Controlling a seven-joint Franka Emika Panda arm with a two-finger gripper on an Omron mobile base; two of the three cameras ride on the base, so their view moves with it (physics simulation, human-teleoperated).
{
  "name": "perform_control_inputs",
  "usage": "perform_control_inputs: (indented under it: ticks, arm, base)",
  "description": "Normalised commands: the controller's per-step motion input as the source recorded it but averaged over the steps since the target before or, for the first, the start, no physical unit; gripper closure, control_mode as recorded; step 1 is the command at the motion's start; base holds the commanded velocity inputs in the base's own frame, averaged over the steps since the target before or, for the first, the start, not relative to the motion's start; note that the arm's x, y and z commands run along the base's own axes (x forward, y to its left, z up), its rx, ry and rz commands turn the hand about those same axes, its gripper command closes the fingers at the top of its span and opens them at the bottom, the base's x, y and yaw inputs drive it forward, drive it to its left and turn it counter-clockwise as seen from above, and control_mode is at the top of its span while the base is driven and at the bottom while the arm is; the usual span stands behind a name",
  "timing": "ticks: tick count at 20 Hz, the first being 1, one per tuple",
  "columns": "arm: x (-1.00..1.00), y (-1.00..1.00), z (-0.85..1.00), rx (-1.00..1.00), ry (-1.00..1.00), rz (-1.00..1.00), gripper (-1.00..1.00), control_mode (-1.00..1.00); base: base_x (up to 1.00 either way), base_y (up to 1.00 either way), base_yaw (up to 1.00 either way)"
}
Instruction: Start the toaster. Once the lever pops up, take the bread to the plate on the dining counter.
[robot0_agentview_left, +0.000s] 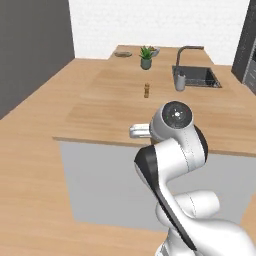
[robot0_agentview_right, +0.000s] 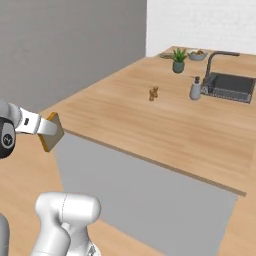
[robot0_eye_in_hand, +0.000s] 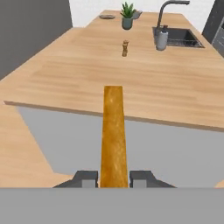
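Clenching the bread (robot0_eye_in_hand: 113, 135) edge-on at the bottom of the hand view, the end effector (robot0_eye_in_hand: 113, 178) holds the slice with its long axis running straight up the frame toward the dining counter (robot0_eye_in_hand: 87, 74). Its tip overlaps the surface's near edge. Beyond that edge lies broad bare wood. Farther up stand a small brown figure (robot0_eye_in_hand: 125, 48), a soap bottle (robot0_eye_in_hand: 162, 39) beside the sink (robot0_eye_in_hand: 179, 37), and a potted plant (robot0_eye_in_hand: 127, 15) by the plate (robot0_eye_in_hand: 107, 17).
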Motion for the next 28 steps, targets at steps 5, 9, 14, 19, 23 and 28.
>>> perform_control_inputs:
  ticks: [5,9,14,19,23,28]
  arm:
    - [0.0,0.0,0.0,0.0,0.0,0.0,1.0,1.0]
    - [0.0,0.0,0.0,0.0,0.0,0.0,1.0,1.0]
    - [0.0,0.0,0.0,0.0,0.0,0.0,1.0,1.0]
    - [0.0,0.0,0.0,0.0,0.0,0.0,1.0,1.0]
    - [0.0,0.0,0.0,0.0,0.0,0.0,1.0,1.0]
    - [0.0,0.0,0.0,0.0,0.0,0.0,1.0,1.0]
  base:
    - [0.0,1.0,-0.19]
    - [0.0,1.0,-0.18]
    - [0.04,1.0,-0.19]
    - [0.2,1.0,-0.22]
    - [0.4,1.0,-0.25]
    - [0.87,1.0,-0.33]
